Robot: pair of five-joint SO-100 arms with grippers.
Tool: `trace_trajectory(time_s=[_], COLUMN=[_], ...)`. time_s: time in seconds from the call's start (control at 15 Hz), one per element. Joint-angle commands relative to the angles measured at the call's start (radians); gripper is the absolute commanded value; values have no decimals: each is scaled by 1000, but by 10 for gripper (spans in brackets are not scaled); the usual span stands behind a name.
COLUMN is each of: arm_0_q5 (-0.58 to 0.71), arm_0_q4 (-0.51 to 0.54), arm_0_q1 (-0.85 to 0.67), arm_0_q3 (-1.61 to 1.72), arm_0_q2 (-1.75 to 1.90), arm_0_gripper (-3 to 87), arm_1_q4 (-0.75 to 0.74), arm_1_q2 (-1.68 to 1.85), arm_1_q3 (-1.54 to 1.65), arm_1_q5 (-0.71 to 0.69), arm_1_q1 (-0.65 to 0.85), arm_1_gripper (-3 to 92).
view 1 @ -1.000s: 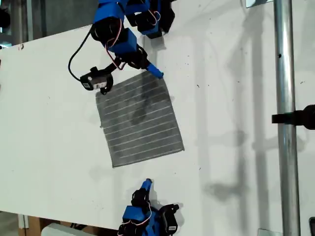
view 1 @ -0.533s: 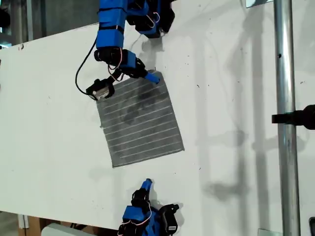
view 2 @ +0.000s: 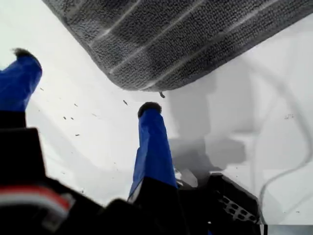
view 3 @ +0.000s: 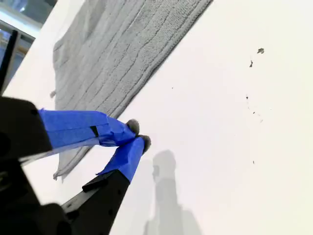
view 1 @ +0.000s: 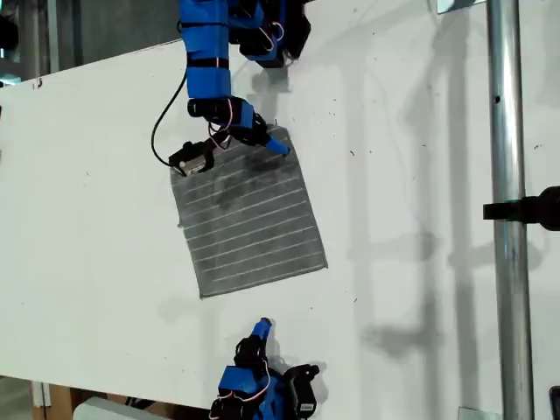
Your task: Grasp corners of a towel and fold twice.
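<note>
The grey striped towel (view 1: 249, 214) lies flat on the white table (view 1: 87, 219). My first gripper (view 1: 276, 145) reaches from the top of the exterior view to the towel's corner (view 1: 285, 135) at the upper right of that view. In the first wrist view the gripper (view 2: 85, 93) is open and holds nothing, with the rounded corner (view 2: 146, 84) of the towel (view 2: 186, 39) just beyond its fingertips. My second gripper (view 1: 261, 329) rests shut and empty near the bottom edge of the exterior view, a short way off the towel's near edge. The second wrist view shows its (view 3: 137, 135) closed tips beside the towel (view 3: 112, 54).
A metal pole (view 1: 506, 262) with a black clamp (view 1: 525, 210) stands at the exterior view's right. The first arm's base (view 1: 262, 26) sits at the top edge and the second arm's base (view 1: 262, 394) at the bottom edge. Bare white table surrounds the towel.
The first arm has stretched out and swung toward the exterior view's right, bringing its gripper down toward the towel's upper right corner. The towel and the second arm have not moved.
</note>
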Motion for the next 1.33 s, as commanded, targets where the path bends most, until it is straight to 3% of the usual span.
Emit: trace_trajectory(time_s=[0.0, 0.2, 0.27, 0.33, 0.4, 0.67, 0.8, 0.87, 1.07, 1.27], arm_0_q5=[-3, -8, -12, -18, -23, -32, -44, -48, -52, -46], arm_0_q4=[0, 0, 0, 0, 2, 2, 2, 2, 2, 2], arm_0_q1=[12, 12, 11, 9, 9, 3, 8, 12, 12, 5], arm_0_q3=[9, 9, 9, 9, 9, 9, 9, 9, 9, 9], arm_0_q2=[2, 2, 2, 2, 2, 2, 2, 2, 2, 2], arm_0_gripper=[-7, -7, -7, -7, -7, -7, -7, -7, -7, -7], arm_1_q4=[-92, -192, -222, -247, -264, -284, -276, -250, -25, -2], arm_1_q2=[41, 34, 12, -14, -40, -74, -66, -41, 106, 183], arm_1_q3=[64, 140, 147, 153, 155, 149, 144, 137, 18, 21], arm_1_q5=[3, -41, -60, -58, -43, -66, -67, -67, -54, -52], arm_1_q1=[43, 78, 81, 84, 87, 91, 80, 80, 89, 94], arm_1_gripper=[401, 364, 290, 125, 49, 77, 174, 242, 279, 290])
